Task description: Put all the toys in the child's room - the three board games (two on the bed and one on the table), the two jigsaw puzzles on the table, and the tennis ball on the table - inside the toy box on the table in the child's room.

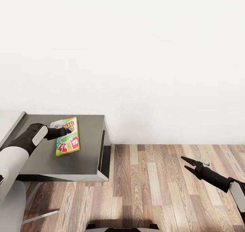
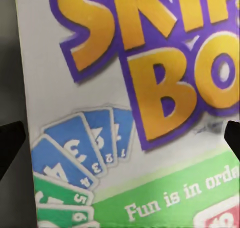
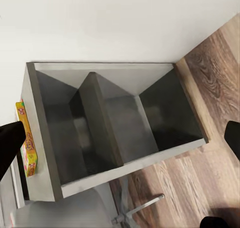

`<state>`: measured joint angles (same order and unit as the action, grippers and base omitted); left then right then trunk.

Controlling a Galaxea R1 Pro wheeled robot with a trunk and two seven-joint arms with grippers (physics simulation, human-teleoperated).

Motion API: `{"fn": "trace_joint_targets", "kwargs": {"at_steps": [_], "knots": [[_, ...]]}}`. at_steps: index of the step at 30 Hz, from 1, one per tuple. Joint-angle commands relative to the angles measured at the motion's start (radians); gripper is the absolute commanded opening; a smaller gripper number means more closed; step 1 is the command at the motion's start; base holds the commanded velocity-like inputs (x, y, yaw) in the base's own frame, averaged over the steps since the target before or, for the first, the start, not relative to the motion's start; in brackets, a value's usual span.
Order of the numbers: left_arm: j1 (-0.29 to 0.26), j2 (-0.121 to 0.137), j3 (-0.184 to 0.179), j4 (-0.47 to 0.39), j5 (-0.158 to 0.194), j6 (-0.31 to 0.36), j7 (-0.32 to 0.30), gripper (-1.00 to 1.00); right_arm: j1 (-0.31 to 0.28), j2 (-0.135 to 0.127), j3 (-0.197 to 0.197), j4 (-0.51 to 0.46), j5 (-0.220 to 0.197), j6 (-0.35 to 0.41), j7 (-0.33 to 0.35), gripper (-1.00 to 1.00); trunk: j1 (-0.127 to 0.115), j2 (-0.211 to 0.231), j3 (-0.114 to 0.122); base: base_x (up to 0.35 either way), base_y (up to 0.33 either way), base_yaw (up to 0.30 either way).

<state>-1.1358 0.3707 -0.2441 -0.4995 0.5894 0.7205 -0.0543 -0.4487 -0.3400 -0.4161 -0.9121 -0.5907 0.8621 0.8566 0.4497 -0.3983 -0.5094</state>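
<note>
The Skip-Bo board game (image 1: 68, 137) is a flat rectangular box with a yellow-green border, a white face, yellow-and-purple lettering and red numbered cards at its near end. It lies flat at the left of the head view, on the dark grey side unit (image 1: 86, 157) of the counter, its long side running away from the robot. In the left wrist view its lid (image 2: 130, 87) shows blue and green card fans.

Flat, even simulator light washes the white wall (image 1: 136, 55) nearly featureless, soft shadows pool under the dark worktop (image 1: 86, 150), and the Skip-Bo box (image 2: 150, 87) blurs at close range.
</note>
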Motion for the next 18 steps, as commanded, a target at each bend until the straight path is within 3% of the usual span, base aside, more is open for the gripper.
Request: {"fn": "trace_joint_targets", "kwargs": {"at_steps": [1, 5, 18], "knots": [[-0.001, 0.001, -0.004, -0.001, -0.005, 0.002, -0.005, 1.00, -0.001, 0.000, -0.001, 0.000, 0.000, 0.005, 0.003, 1.00, 0.000, -0.002, -0.001, -0.135, -0.144, 0.000], [-0.001, 0.001, -0.003, -0.001, -0.005, 0.002, -0.005, 1.00, -0.001, -0.001, -0.001, 0.000, 0.000, 0.006, 0.002, 1.00, 0.000, -0.002, -0.001, -0.081, -0.089, -0.028], [-0.001, -0.001, -0.004, -0.001, -0.005, 0.002, -0.005, 1.00, -0.001, 0.001, 0.001, 0.000, 0.000, 0.007, 0.002, 1.00, 0.000, -0.002, 0.011, -0.005, -0.013, -0.154]]}}
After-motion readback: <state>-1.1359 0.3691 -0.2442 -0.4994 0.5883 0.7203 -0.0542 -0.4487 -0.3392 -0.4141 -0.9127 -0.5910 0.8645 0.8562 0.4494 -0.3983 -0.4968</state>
